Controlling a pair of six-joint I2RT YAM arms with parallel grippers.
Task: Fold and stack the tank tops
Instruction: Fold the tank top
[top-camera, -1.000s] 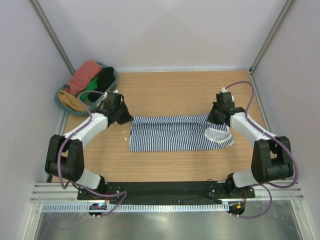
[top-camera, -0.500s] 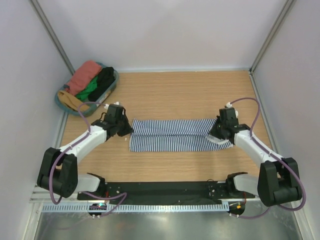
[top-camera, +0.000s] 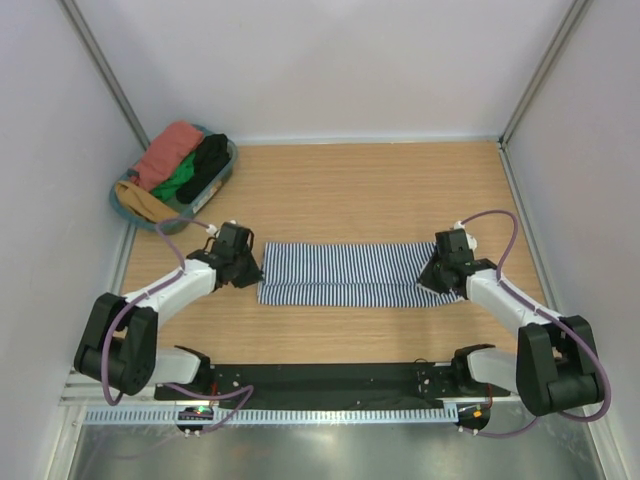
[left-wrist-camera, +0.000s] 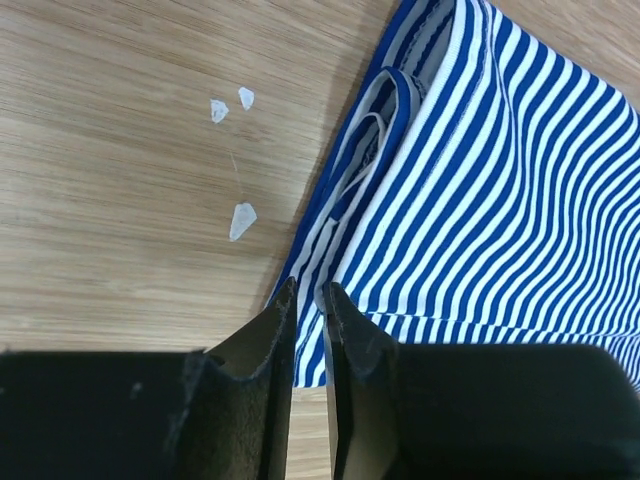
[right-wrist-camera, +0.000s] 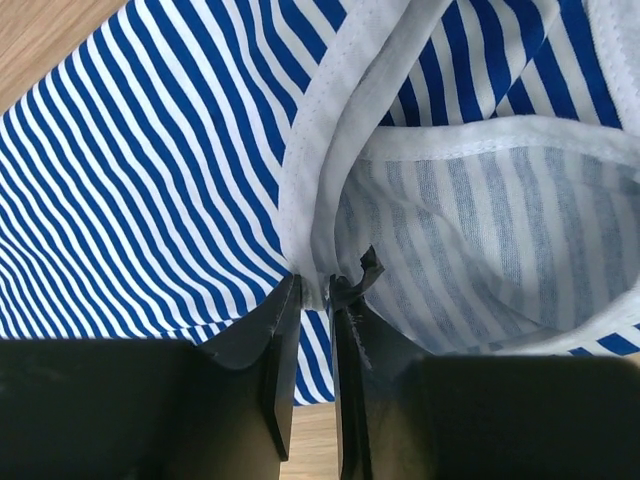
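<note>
Overhead view faces down; wrist views close, sharing striped top.

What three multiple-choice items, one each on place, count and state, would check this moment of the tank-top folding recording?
1. Where does the basket of clothes sit on the table?
A. far left corner
B. far right corner
C. near edge, centre

2. How many white scraps lie on the wood beside the striped tank top?
A. one
B. three
C. six

3. How does the striped tank top lie?
A. hanging in the air between the arms
B. crumpled in the basket
C. as a flat band on the table between the two grippers

Answers:
1 A: the top view shows the basket against the far left wall.
2 B: the left wrist view shows three small pieces on bare wood.
3 C: the top view shows it flat, with the left gripper at one end and the right gripper at the other.
</note>
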